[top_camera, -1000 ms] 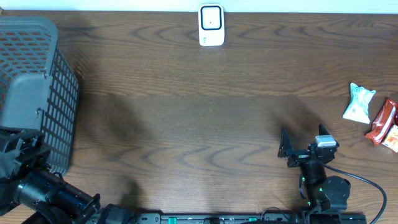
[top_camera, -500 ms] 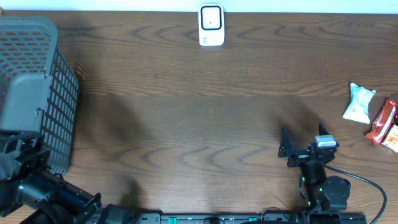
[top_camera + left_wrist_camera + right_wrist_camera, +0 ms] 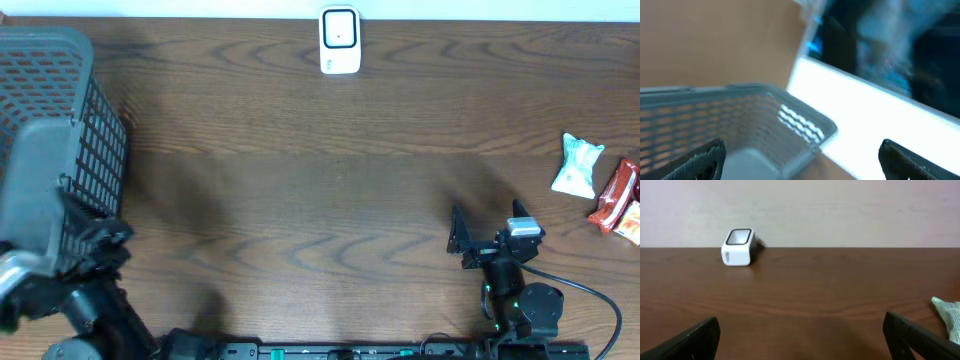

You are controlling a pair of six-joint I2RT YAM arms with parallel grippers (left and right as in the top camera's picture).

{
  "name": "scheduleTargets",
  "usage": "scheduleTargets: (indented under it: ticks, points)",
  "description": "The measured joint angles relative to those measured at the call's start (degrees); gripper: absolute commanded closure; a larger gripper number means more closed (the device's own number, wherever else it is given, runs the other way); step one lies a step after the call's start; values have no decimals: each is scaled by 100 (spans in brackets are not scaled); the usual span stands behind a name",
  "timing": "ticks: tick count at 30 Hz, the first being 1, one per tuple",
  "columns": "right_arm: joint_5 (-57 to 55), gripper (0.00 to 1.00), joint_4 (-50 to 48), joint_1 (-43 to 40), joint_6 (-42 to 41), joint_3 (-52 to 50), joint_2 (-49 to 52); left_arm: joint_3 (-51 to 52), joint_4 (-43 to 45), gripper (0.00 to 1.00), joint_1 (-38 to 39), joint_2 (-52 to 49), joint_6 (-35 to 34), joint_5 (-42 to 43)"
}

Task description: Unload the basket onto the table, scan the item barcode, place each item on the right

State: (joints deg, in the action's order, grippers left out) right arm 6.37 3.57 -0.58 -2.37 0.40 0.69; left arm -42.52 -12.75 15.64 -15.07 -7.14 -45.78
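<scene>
The white barcode scanner point(image 3: 340, 40) stands at the table's far edge, also visible in the right wrist view as a scanner point(image 3: 738, 247) far ahead on the left. The items lie at the right edge: a white-green packet point(image 3: 577, 165), a red packet point(image 3: 612, 195) and an orange one point(image 3: 630, 222). My right gripper point(image 3: 487, 224) rests open and empty near the front, left of the packets; its view point(image 3: 802, 340) catches the white-green packet point(image 3: 947, 314) at the right border. My left gripper point(image 3: 95, 238) is open and empty by the basket's front corner point(image 3: 802, 165).
A grey mesh basket point(image 3: 50, 140) fills the table's left side; its rim point(image 3: 740, 95) crosses the blurred left wrist view. The wooden table point(image 3: 320, 200) stretches between the arms, with a pale wall behind the scanner.
My left arm has swung up and to the right against the basket's front corner, and its view is blurred by motion. The right arm and the packets are unchanged.
</scene>
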Motion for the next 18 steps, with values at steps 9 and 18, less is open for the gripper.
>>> scheduleTargets:
  ticks: [9, 18]
  points:
    - [0, 1, 4, 0, 0, 0, 0, 634, -734, 2, -667, 271, -42, 2039]
    - [0, 1, 2, 0, 0, 0, 0, 2081, 332, 2, -925, 1056, -44, 2706]
